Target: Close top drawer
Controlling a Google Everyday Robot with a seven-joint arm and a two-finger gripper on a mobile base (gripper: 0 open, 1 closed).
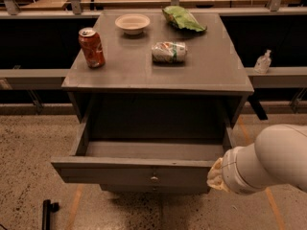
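The top drawer (134,169) of the grey cabinet is pulled far out and looks empty inside. Its wide flat front panel has one small round metal knob (154,179) at the middle. My white arm (268,162) comes in from the lower right. Its wrist end sits at the right end of the drawer front. The gripper (216,175) is mostly hidden behind the wrist, right against the drawer's right front corner.
On the cabinet top (201,75) stand a red soda can (92,47), a white bowl (133,23), a green chip bag (183,18) and a lying can (169,51). A sanitiser bottle (263,62) stands on a ledge at right. A black object (46,213) lies on the floor at lower left.
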